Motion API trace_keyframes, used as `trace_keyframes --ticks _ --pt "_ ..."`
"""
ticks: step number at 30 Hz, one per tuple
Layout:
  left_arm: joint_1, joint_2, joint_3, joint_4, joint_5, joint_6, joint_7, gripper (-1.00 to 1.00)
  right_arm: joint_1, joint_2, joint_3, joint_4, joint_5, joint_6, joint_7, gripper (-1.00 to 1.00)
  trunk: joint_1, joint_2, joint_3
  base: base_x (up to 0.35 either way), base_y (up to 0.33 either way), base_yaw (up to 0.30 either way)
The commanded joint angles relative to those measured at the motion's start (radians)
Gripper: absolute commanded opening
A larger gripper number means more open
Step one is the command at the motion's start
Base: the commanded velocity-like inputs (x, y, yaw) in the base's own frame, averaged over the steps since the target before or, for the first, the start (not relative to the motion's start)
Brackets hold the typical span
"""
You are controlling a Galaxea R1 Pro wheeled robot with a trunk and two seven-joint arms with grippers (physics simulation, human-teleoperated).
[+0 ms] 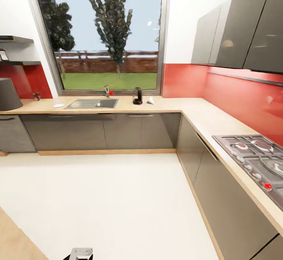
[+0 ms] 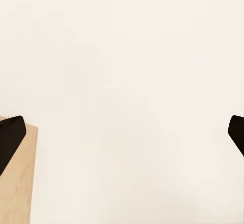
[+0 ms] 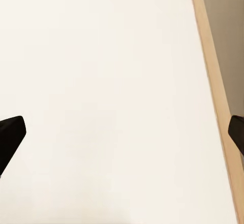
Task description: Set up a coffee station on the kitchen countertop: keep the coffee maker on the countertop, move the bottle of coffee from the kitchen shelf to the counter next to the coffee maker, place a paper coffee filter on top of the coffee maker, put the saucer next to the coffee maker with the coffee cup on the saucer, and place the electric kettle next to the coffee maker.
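Across the white floor, the kitchen countertop (image 1: 173, 105) runs under the window with an inset steel sink (image 1: 92, 103). A small black machine, apparently the coffee maker (image 1: 137, 96), stands right of the sink. Beside it lies a white cone, the paper coffee filter (image 1: 151, 100). A flat white disc, the saucer (image 1: 58, 105), lies left of the sink. The thin dark kitchen shelf (image 1: 21, 63) hangs at far left, holding a small item too tiny to identify. My left gripper (image 2: 122, 137) and right gripper (image 3: 122, 137) hang open over bare floor, holding nothing.
A gas hob (image 1: 255, 158) sits in the right-hand counter run, with grey wall cabinets (image 1: 243, 28) above. A dark grey cone (image 1: 8, 94) stands on the counter at far left. A wooden island corner (image 1: 11, 240) is near me. A wooden plinth strip (image 3: 216, 82) shows beside the right gripper.
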Motion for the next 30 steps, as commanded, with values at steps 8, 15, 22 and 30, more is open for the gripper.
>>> trace_keyframes --ticks 8,15,22,30 --pt "-0.001 -0.001 -0.001 0.001 0.002 -0.003 -0.001 1.0 -0.001 0.0 0.0 0.002 0.001 -0.003 0.0 1.0 0.001 -0.002 -0.002 0.335 0.0 0.0" --pt "-0.001 -0.001 -0.002 0.001 0.002 -0.003 -0.001 1.0 -0.001 0.0 0.001 0.002 0.001 -0.003 0.0 1.0 0.001 -0.002 -0.002 0.335 0.0 0.0" --pt "-0.001 -0.001 -0.002 0.001 0.002 -0.003 -0.001 1.0 -0.001 0.0 0.001 0.002 0.001 -0.003 0.0 1.0 0.001 -0.002 -0.002 0.335 0.0 0.0" --pt "-0.001 0.0 -0.002 0.001 0.002 -0.003 -0.001 1.0 -0.001 0.001 0.001 0.002 0.001 -0.003 0.0 1.0 0.001 -0.002 -0.002 0.335 0.009 0.0"
